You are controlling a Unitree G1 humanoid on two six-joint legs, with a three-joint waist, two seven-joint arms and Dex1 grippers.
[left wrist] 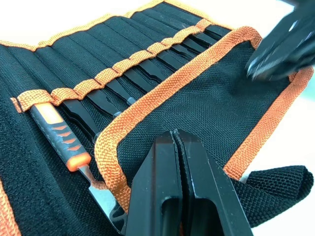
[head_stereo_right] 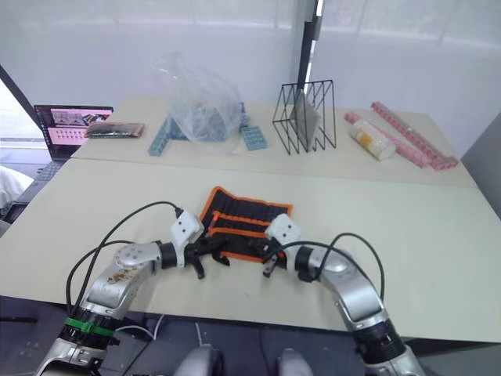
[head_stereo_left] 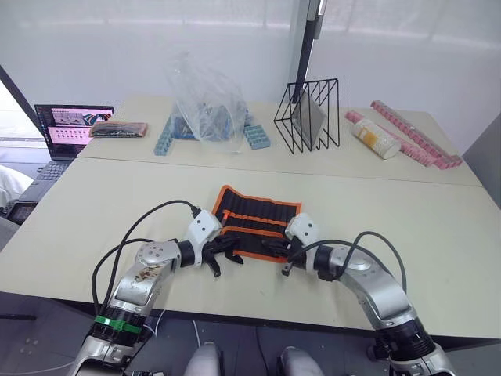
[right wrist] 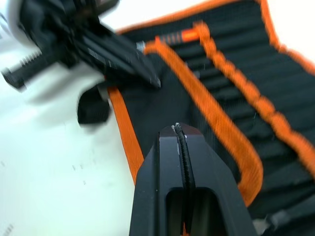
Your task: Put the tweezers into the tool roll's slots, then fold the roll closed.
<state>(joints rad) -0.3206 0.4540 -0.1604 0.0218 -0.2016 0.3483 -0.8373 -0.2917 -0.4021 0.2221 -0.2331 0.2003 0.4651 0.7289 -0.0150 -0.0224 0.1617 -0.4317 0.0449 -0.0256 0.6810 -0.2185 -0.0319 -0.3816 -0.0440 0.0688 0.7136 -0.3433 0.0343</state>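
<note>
Your left gripper point(left wrist: 177, 142) is pinched on, and right gripper point(right wrist: 182, 135) is moving over, the near flap of the tool roll point(head_stereo_left: 254, 219) mid-table, tweezers point(left wrist: 147, 73) look slotted already, so only the fold's left.

Tool roll point(head_stereo_left: 255, 220): black fabric, orange trim, lying open near the front edge of the beige table point(head_stereo_left: 407, 227). Left gripper point(head_stereo_left: 228, 249) at its near left corner, right gripper point(head_stereo_left: 274, 247) at its near edge. Far table: laptop point(head_stereo_left: 66, 129), dark flat packet point(head_stereo_left: 118, 129), clear plastic bag point(head_stereo_left: 205, 100) over blue blocks point(head_stereo_left: 256, 136), black wire rack point(head_stereo_left: 308, 115), pink strips point(head_stereo_left: 413, 133).
</note>
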